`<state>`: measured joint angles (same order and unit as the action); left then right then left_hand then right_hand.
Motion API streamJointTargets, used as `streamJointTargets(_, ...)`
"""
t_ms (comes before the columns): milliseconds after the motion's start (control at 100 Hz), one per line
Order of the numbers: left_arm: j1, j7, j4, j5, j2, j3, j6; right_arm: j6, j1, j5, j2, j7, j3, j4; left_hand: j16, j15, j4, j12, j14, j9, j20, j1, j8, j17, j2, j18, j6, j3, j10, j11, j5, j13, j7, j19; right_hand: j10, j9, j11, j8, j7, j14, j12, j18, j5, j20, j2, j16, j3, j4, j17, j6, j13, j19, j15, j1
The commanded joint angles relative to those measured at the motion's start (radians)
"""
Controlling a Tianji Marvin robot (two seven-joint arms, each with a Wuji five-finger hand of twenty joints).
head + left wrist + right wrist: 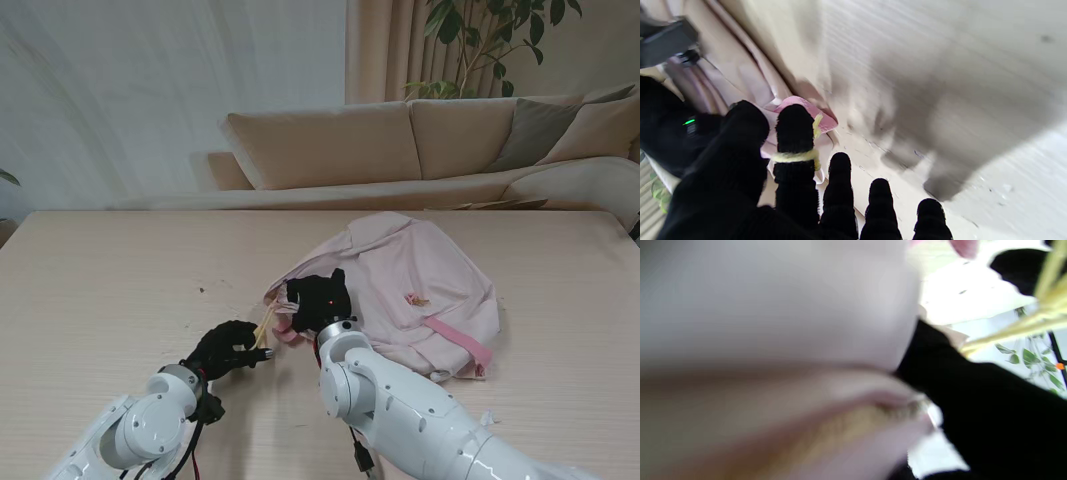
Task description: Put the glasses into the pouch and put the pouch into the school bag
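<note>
You had the wooden table under everything, and the pink school bag lay crumpled on it, toward your right. Your right hand sat at the bag's near-left edge, fingers closed into the fabric. Your left hand hung just beside it with a yellow cord looped around one finger, strung toward the bag. You couldn't make out the pouch or glasses.

No readable text, labels or numbers anywhere.
</note>
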<state>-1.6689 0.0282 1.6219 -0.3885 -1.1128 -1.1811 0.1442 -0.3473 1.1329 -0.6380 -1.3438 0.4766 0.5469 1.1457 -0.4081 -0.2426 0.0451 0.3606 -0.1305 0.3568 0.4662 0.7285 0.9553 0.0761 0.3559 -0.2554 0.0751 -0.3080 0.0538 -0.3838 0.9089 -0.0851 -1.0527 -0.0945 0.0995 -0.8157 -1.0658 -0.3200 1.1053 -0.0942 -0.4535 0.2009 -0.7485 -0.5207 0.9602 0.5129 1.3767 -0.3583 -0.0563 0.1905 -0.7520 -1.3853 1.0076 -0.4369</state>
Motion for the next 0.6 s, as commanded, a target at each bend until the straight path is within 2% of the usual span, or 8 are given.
streamJointTargets(0,0.006,0.008,-0.012,-0.042,-0.005,0.002,-0.012,0.013,0.021,0.004,0.018,-0.007,0.014,0.022,-0.008,-0.016,0.001,0.011,0.003,0.018,0.028,0.000,0.024,0.003,-0.010,-0.016,0.022,-0.006,0.007,-0.006,-0.002,-0.008,-0.042,-0.031,0.005,0.126,0.018,-0.127,-0.105,0.015,-0.033,-0.034,0.078,0.036,-0.059,0.035,-0.025,0.133,0.082,-0.053,0.107,0.024,-0.027,0.115)
streamJointTargets(30,0.009,0.010,-0.014,-0.044,-0.004,0.003,-0.012,0.022,0.029,0.003,0.030,-0.028,0.022,0.043,-0.008,-0.018,0.001,0.011,0.001,0.017,0.029,-0.001,0.024,0.004,-0.011,-0.017,0.021,-0.007,0.009,-0.006,-0.002,-0.008,-0.042,-0.031,0.001,0.188,0.026,-0.152,-0.137,0.017,-0.033,-0.040,0.125,0.048,-0.067,0.039,-0.050,0.158,0.120,-0.067,0.161,0.043,-0.035,0.154)
streamJointTargets(100,0.013,0.013,-0.019,-0.050,-0.003,0.004,-0.014,0.049,0.051,-0.002,0.062,-0.086,0.049,0.101,-0.007,-0.022,0.002,0.011,0.001,0.016,0.033,-0.003,0.026,0.003,-0.010,-0.017,0.022,-0.009,0.009,-0.005,-0.004,-0.007,-0.043,-0.030,-0.014,0.312,0.049,-0.145,-0.174,0.033,-0.025,-0.029,0.219,0.101,-0.081,0.038,-0.117,0.164,0.136,-0.075,0.264,0.151,-0.060,0.229)
streamJointTargets(160,0.016,0.014,-0.021,-0.051,-0.002,0.005,-0.017,0.088,0.064,-0.023,0.092,-0.130,0.071,0.141,-0.006,-0.024,0.003,0.011,0.002,0.017,0.034,-0.005,0.029,0.003,-0.013,-0.016,0.022,-0.011,0.009,-0.005,-0.006,-0.006,-0.044,-0.029,-0.033,0.373,0.073,-0.127,-0.204,0.051,-0.013,-0.021,0.281,0.120,-0.116,0.024,-0.173,0.162,0.143,-0.063,0.318,0.232,-0.098,0.300)
streamJointTargets(250,0.018,0.012,-0.023,-0.055,-0.002,0.007,-0.022,0.157,0.081,-0.046,0.120,-0.156,0.114,0.181,-0.003,-0.021,0.004,0.010,0.005,0.011,0.037,-0.008,0.032,0.002,-0.014,-0.015,0.025,-0.014,0.009,-0.004,-0.009,-0.003,-0.044,-0.029,-0.046,0.407,0.087,-0.120,-0.219,0.062,-0.004,-0.018,0.329,0.111,-0.187,0.008,-0.244,0.173,0.149,-0.049,0.351,0.315,-0.133,0.333)
streamJointTargets(320,0.017,0.009,-0.024,-0.057,-0.003,0.006,-0.028,0.207,0.079,-0.047,0.119,-0.132,0.135,0.178,0.000,-0.018,0.004,0.011,0.004,0.011,0.039,-0.008,0.033,0.003,-0.013,-0.013,0.023,-0.015,0.008,-0.004,-0.008,-0.003,-0.044,-0.028,-0.041,0.398,0.087,-0.115,-0.224,0.066,-0.002,-0.023,0.319,0.083,-0.198,0.005,-0.246,0.182,0.149,-0.057,0.346,0.325,-0.139,0.287)
streamJointTargets(440,0.018,0.003,-0.023,-0.064,-0.002,0.009,-0.038,0.228,0.016,-0.069,0.112,-0.102,0.118,0.123,0.002,-0.014,0.005,0.010,0.006,0.007,0.042,-0.011,0.032,0.004,-0.013,-0.013,0.023,-0.018,0.005,-0.004,-0.005,-0.002,-0.042,-0.027,-0.055,0.401,0.099,-0.090,-0.234,0.090,0.003,-0.039,0.336,0.033,-0.196,-0.012,-0.182,0.187,0.138,-0.055,0.345,0.293,-0.175,0.209)
streamJointTargets(590,0.017,-0.001,-0.016,-0.104,0.001,0.009,-0.042,0.238,-0.092,-0.052,0.092,-0.121,0.054,0.004,0.001,-0.016,0.007,0.010,0.005,0.009,0.045,-0.017,0.033,0.000,-0.014,-0.015,0.031,-0.020,0.006,-0.005,-0.007,-0.004,-0.042,-0.027,-0.116,0.502,0.190,-0.020,-0.265,0.139,0.041,-0.060,0.438,0.093,-0.176,-0.091,-0.086,0.184,0.136,-0.042,0.420,0.319,-0.342,0.106)
